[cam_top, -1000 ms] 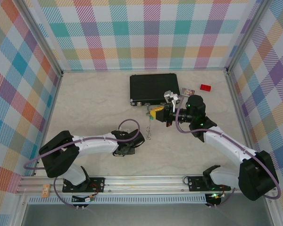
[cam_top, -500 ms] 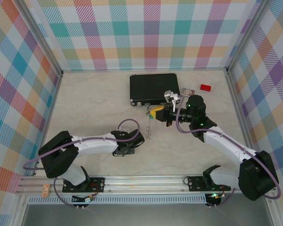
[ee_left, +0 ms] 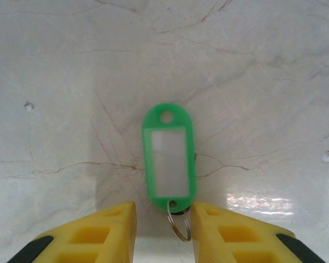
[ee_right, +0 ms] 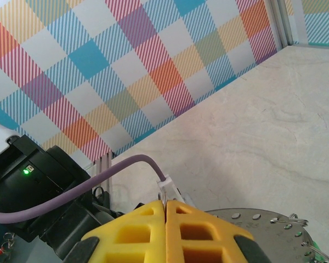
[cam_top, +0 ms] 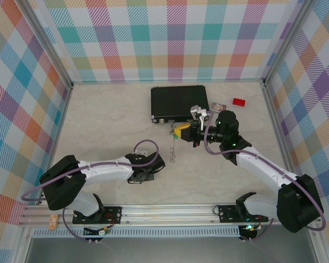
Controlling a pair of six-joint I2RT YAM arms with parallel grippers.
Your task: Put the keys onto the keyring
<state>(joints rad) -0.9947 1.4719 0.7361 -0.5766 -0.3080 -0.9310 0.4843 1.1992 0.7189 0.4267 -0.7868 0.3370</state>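
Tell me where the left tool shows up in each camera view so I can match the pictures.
Top external: the left tool sits low, left of centre, at the end of the white left arm.
Left wrist: its yellow fingertips stand at the bottom edge, flanking the green key tag's lower end.
Right wrist: the yellow pair at the bottom is the right tool, shut.
Shared landmark: the veined marble tabletop.

Bright even light, faint glare, sharp focus
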